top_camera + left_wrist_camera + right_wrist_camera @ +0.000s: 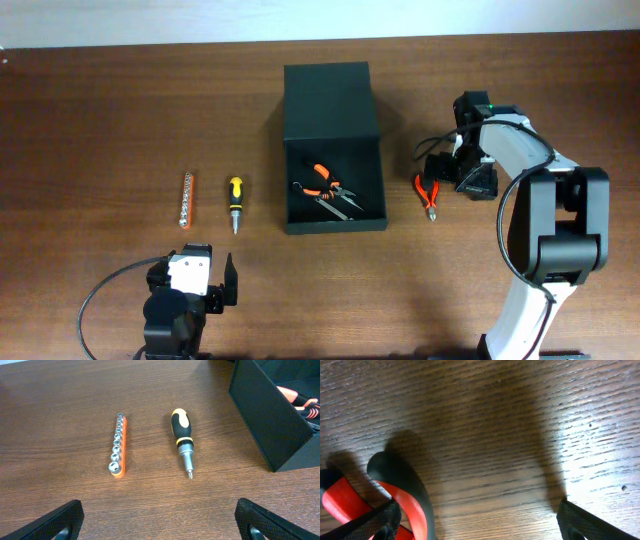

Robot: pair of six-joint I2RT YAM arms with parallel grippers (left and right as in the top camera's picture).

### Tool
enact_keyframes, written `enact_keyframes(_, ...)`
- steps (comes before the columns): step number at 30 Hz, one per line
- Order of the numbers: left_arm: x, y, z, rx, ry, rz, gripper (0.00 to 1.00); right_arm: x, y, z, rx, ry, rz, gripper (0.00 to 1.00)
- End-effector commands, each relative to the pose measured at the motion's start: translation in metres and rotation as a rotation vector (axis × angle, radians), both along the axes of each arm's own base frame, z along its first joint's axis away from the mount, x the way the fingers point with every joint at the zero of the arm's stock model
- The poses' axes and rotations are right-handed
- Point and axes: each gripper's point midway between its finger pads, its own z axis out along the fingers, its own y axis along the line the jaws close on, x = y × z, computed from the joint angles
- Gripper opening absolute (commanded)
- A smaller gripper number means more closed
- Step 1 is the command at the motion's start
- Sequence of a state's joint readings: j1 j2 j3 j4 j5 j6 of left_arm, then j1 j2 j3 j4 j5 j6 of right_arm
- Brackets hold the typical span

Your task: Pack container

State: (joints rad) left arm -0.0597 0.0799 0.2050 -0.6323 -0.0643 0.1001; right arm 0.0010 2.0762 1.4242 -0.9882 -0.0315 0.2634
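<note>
The container (333, 95), a dark box with its lid folded back, stands mid-table; its wall (272, 420) shows in the left wrist view. Orange-handled pliers (322, 179) and another tool lie inside. Red-handled pliers (428, 196) lie on the table right of the box. My right gripper (452, 172) hovers open just above them, and the red handles (402, 495) sit beside its left finger (375, 522). A yellow-black screwdriver (182, 437) and an orange socket rail (119, 445) lie left of the box. My left gripper (160, 527) stays open and empty, short of both.
The brown wooden table (100, 120) carries everything. A cable (105, 290) loops from the left arm near the front edge. The right arm's white link (520, 150) reaches in from the right side.
</note>
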Motion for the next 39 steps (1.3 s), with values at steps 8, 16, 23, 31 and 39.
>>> enact_keyframes(8,0.0008,0.0012,0.009,-0.003,-0.022,0.011,0.99,-0.0048,0.0003,-0.003,-0.009,0.006,0.011,1.0)
enact_keyframes(16,0.0008,0.0012,0.009,-0.003,-0.022,0.011,0.99,-0.0044,0.0004,-0.003,-0.008,0.004,0.01,0.88)
enact_keyframes(23,0.0008,0.0012,0.009,-0.003,-0.022,0.01,0.99,-0.0052,0.0005,-0.0029,-0.008,0.008,0.009,0.79)
enact_keyframes(31,0.0008,0.0012,0.009,-0.003,-0.022,0.011,0.99,-0.0052,0.0024,-0.0029,0.003,0.008,0.008,0.75)
enact_keyframes(39,0.0008,0.0012,0.009,-0.003,-0.022,0.01,0.99,-0.0057,0.007,-0.0026,0.029,0.01,-0.004,0.72)
